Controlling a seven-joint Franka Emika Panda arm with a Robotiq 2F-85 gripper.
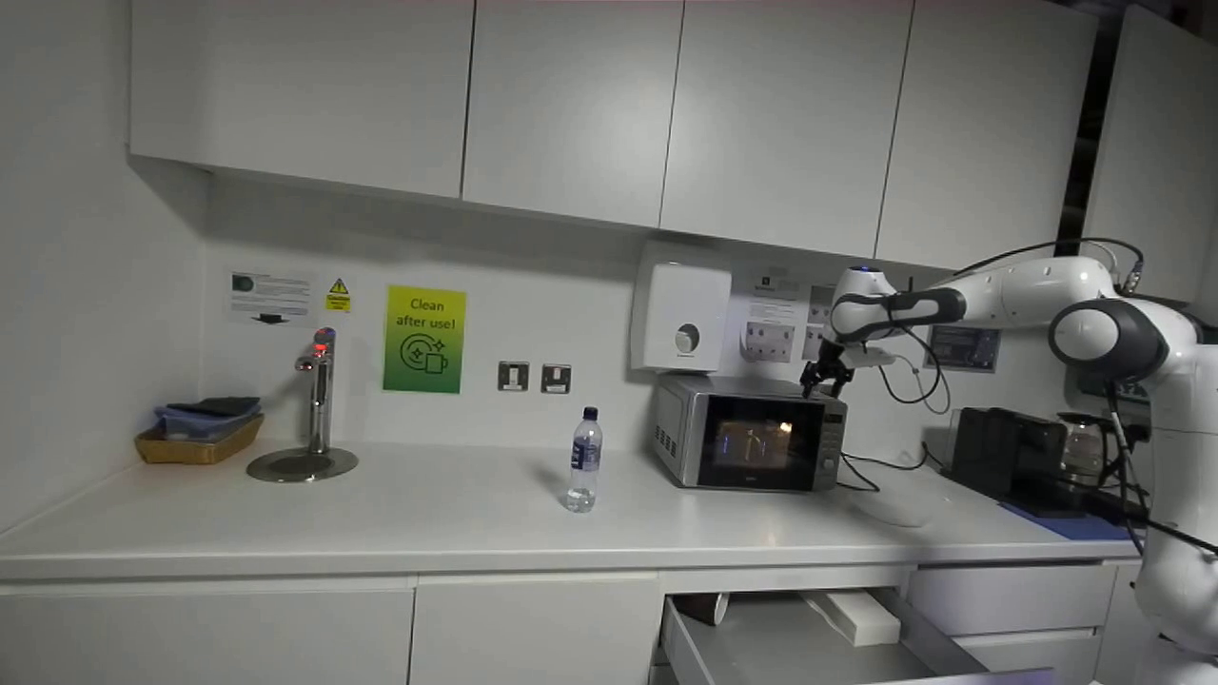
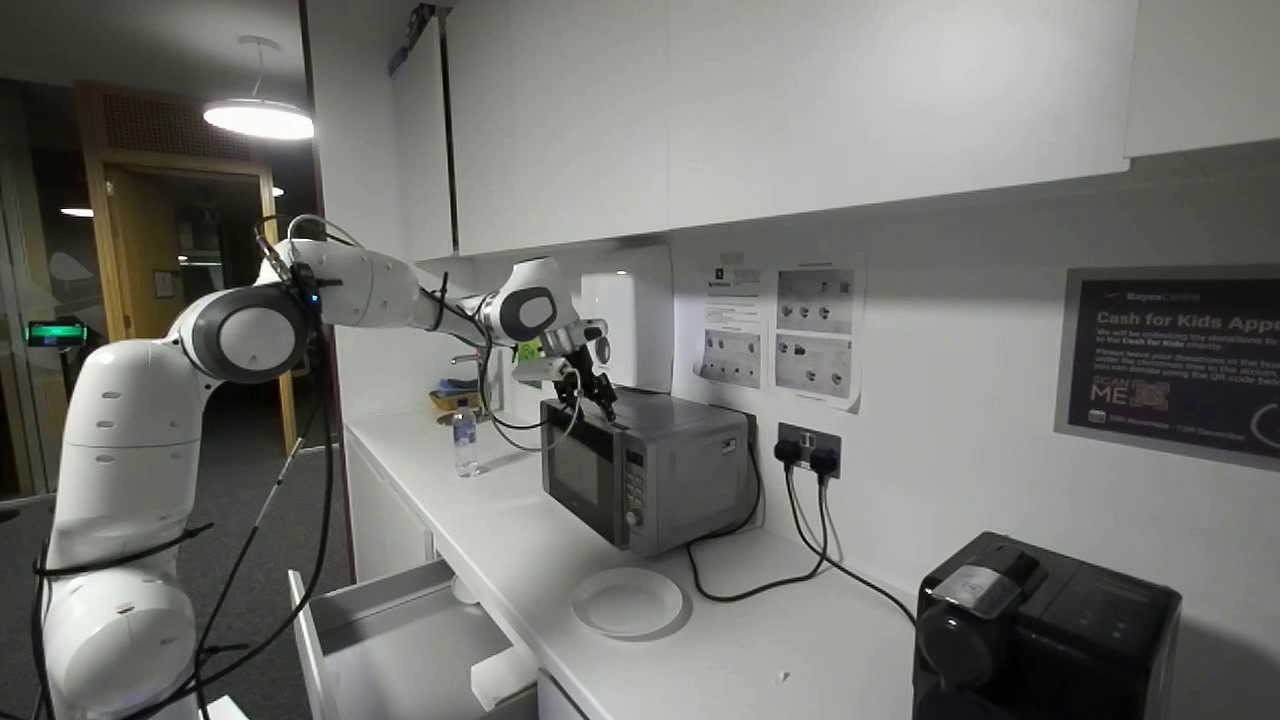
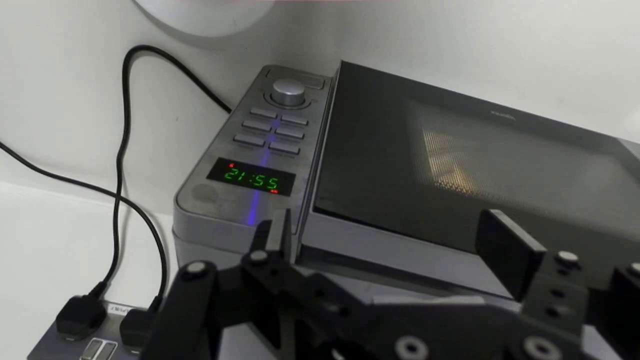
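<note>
The microwave [image 2: 690, 480] stands on the counter [image 1: 428, 514], probably placed so its cord [image 3: 125, 115] reaches the wall socket [image 2: 806, 438] beside it. Over its front top edge the gripper [image 3: 387, 237] hangs with fingers spread wide, gripping nothing; contact is unclear. A plate [image 2: 627, 602] lies off its control-panel end, a bottle [image 1: 584, 461] off the opposite end.

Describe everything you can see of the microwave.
The microwave is a boxy, silver-grey appliance with a metallic look, upright on the white counter. Its dark, glassy door is shut or nearly so, I cannot tell which, and a warm glow shows in it. The control panel carries a round silver knob, six buttons and a display with green digits lit. A black cord trails from its rear. The open gripper hangs at its top front edge; contact is unclear.
</note>
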